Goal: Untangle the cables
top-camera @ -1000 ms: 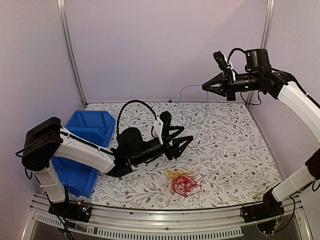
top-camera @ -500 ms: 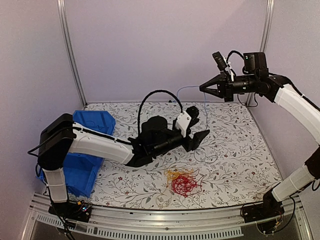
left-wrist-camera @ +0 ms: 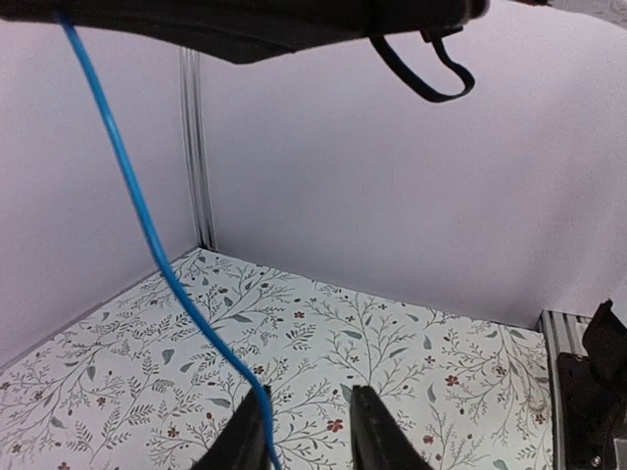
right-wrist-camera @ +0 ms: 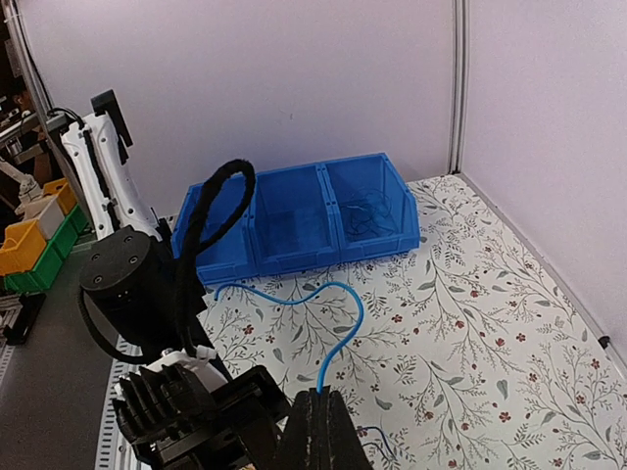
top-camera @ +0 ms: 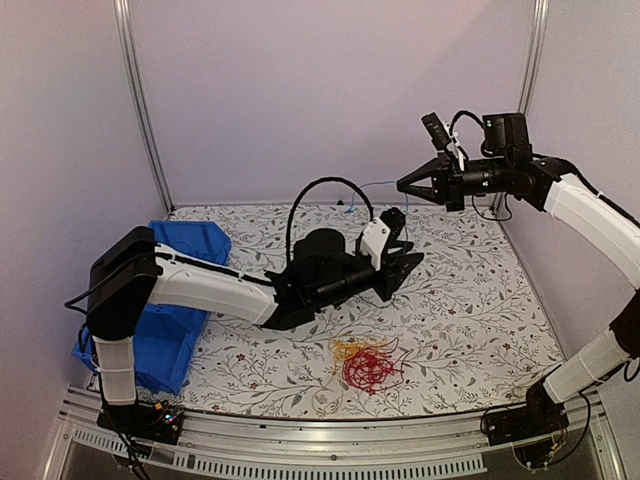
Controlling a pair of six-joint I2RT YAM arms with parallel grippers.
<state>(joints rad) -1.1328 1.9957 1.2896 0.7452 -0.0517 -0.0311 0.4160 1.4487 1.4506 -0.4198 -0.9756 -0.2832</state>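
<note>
Blue cable is the one in play. The right pincer is shut tight partway along it and held high. From there the strand droops away below it and runs into the left pincer. That one's fingers sit slightly apart, with the wire lying against one of them, not squeezed as far as I can tell.

The red and yellow clump lies on the counter on the near side of the left pincer, well apart from both.

My worry: if the right one pulls away before the left closes, the wire probably just slips out. The slack could also catch on the black hose loop just behind the left pincer.

Counter is a floral print sheet. Pale lilac walls, aluminium posts, blue bins off to the left of the left pincer.
</note>
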